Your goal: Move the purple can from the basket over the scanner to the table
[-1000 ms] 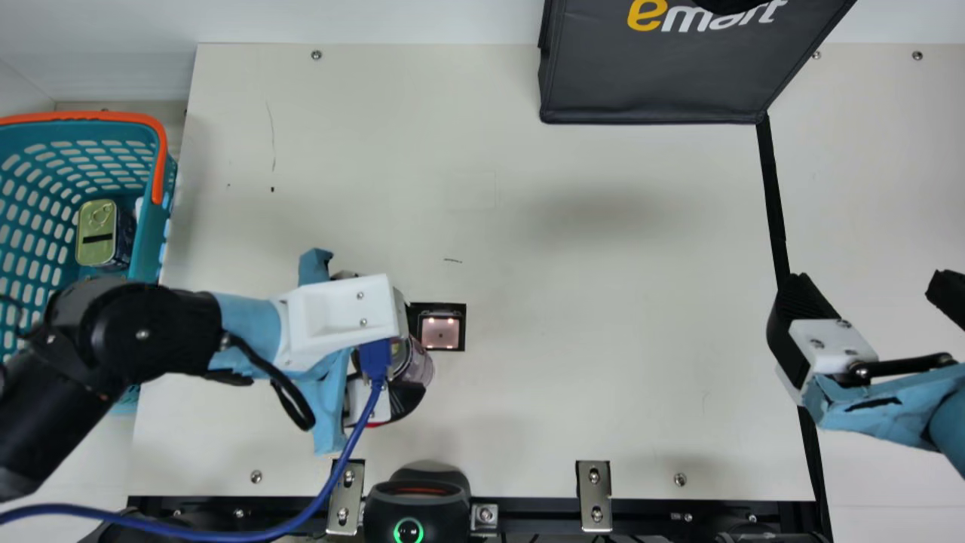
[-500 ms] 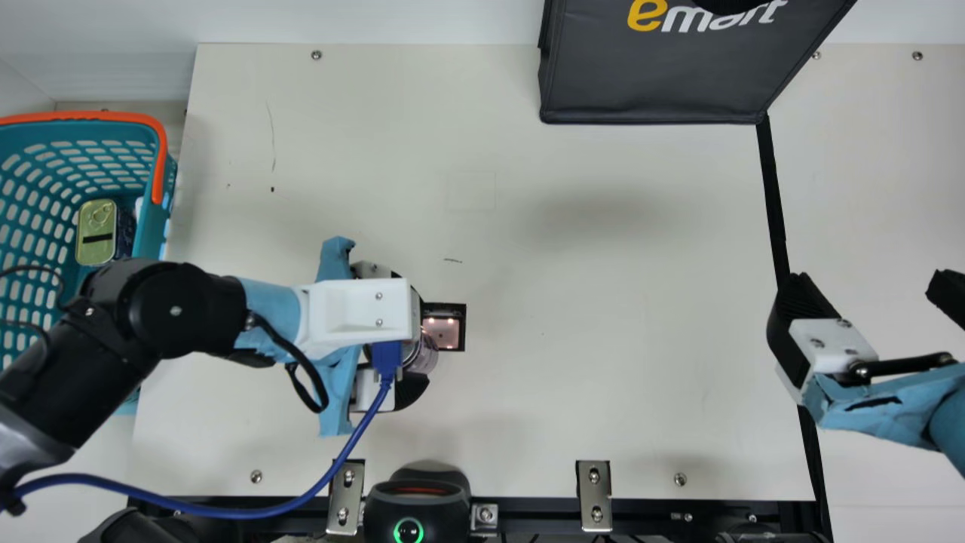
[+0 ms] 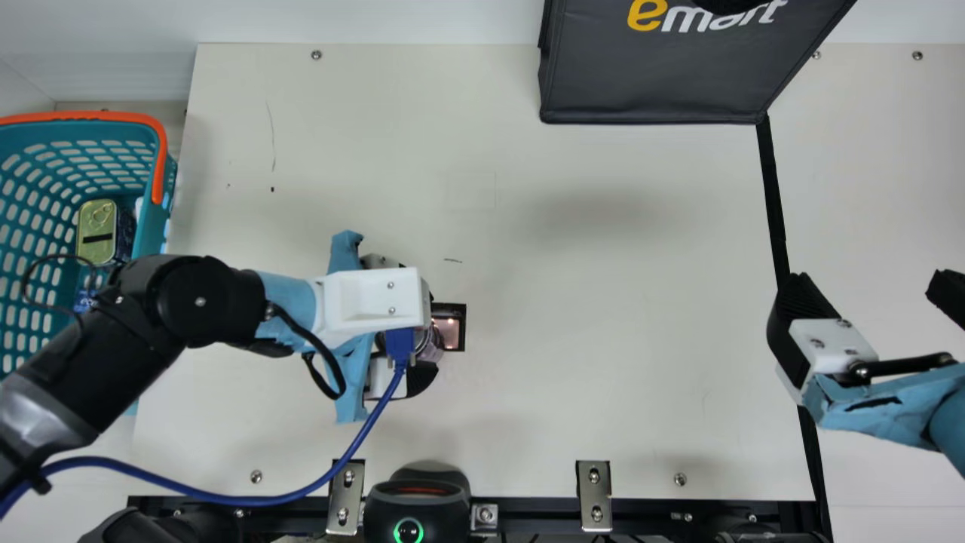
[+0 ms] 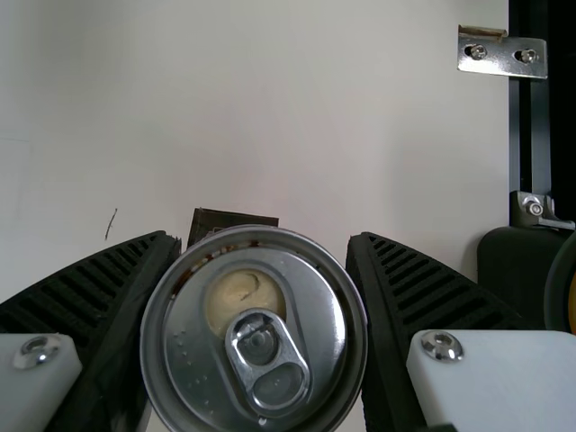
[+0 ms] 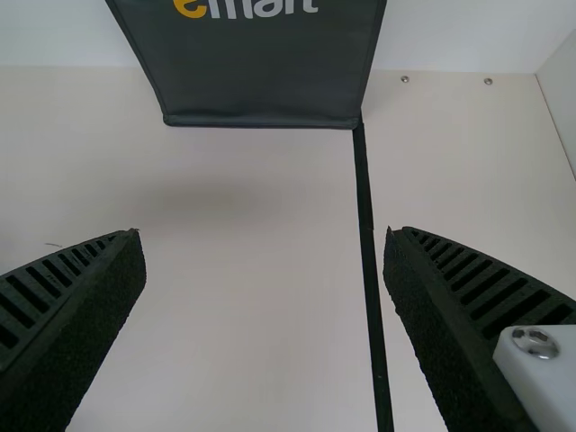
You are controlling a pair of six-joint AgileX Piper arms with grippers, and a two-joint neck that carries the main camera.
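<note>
Gripping the can [image 3: 430, 347], the left tool [image 3: 426, 330] has shifted over the surface [image 3: 603, 302] toward the scanner [image 3: 454, 329] since the earlier frames. Its fingers stand apart by the can's width, one against each side. In the main view, tool and can now hide the left part of the scanner, where a second ago the whole lit window showed. With the arm moved along, a blue thing [image 3: 85, 300] has come into sight in the basket [image 3: 154, 226]; the tin [image 3: 96, 230] in there lies as it did. The right tool [image 3: 867, 290] hasn't moved, its fingers wide apart with nothing between them, and the bag [image 3: 656, 68] stays put at the far edge
</note>
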